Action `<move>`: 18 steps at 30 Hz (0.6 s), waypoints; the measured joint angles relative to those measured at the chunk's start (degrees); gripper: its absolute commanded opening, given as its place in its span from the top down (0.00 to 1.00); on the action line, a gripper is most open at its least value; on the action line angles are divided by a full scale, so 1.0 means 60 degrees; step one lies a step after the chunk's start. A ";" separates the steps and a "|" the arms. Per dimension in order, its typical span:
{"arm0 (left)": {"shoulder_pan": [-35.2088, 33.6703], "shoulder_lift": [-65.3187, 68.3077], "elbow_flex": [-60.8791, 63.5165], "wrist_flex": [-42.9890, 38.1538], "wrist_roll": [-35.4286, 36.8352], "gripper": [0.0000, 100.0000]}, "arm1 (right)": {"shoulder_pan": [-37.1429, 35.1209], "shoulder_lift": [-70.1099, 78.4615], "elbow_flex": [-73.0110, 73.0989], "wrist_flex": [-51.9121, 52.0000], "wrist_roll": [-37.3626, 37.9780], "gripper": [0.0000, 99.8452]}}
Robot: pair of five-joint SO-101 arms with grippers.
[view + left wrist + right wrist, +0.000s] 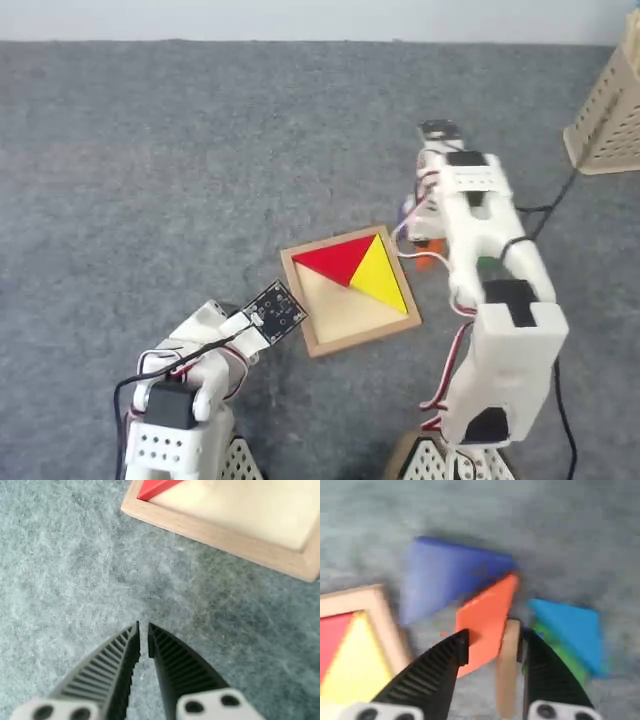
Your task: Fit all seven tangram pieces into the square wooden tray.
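The square wooden tray (312,338) lies mid-table with a red triangle (335,260) and a yellow triangle (380,275) in it; its corner (210,530) and the red triangle (155,487) are in the left wrist view. My left gripper (143,628) is shut and empty, low over the carpet just short of that corner. My right gripper (492,640) is open beside the tray's far right side. An orange piece (487,617) and a tan piece (506,670) lie between its fingers. A dark blue triangle (445,575), a light blue piece (567,622) and a green piece (555,655) lie around them.
Grey carpet covers the table. A perforated wooden box (612,105) stands at the far right edge. The right arm (490,300) covers most of the loose pieces from above, with the orange piece (426,259) peeking out. Cables trail beside both arm bases.
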State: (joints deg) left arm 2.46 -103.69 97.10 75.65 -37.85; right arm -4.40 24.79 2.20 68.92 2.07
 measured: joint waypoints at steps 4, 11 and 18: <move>-0.0015 0.0000 0.0000 0.0000 0.0000 0.97 | 0.0322 -0.0117 0.0015 0.0000 0.0044 0.83; -0.0015 0.0000 0.0000 0.0000 0.0000 0.97 | -0.0293 -0.0689 0.0059 0.0205 0.0352 0.83; -0.0015 0.0000 0.0000 0.0000 0.0000 0.97 | -0.0440 -0.0073 -0.0015 0.0234 0.0982 0.83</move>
State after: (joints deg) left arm 2.37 -103.69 97.10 75.65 -37.85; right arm -7.03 24.35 2.11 70.33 7.96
